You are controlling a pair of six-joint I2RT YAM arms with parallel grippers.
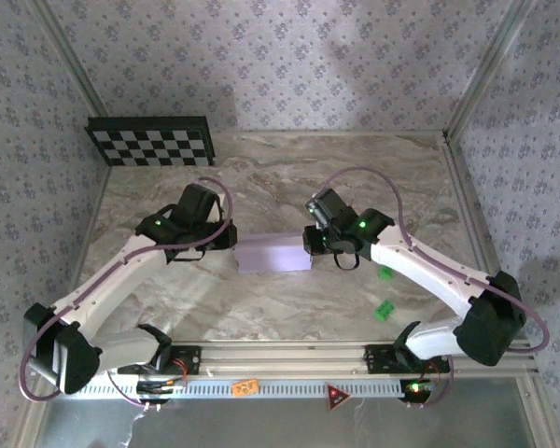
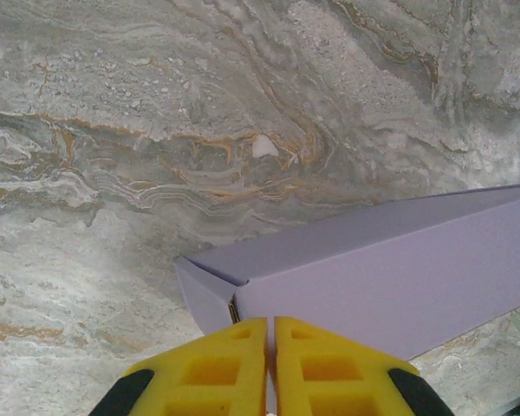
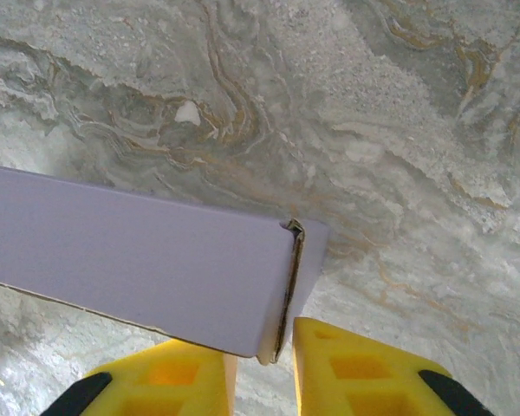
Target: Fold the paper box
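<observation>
The paper box [image 1: 273, 254] is a pale-lavender, long closed box lying on the marble table [image 1: 289, 177] between both arms. My left gripper [image 1: 230, 243] is at its left end. In the left wrist view the yellow fingers [image 2: 217, 368] are pressed together at the box's [image 2: 399, 277] near wall, close to its corner, with a thin lavender edge pinched between them. My right gripper [image 1: 314, 245] is at the box's right end. In the right wrist view it [image 3: 264, 347] stands open, its fingers apart on either side of the box's [image 3: 139, 260] end flap corner.
A black-and-white checkerboard panel [image 1: 151, 140] leans at the back left. Two small green blocks [image 1: 386, 272] [image 1: 385, 309] lie to the right of the box, under the right arm. Metal frame posts and patterned walls close in the table.
</observation>
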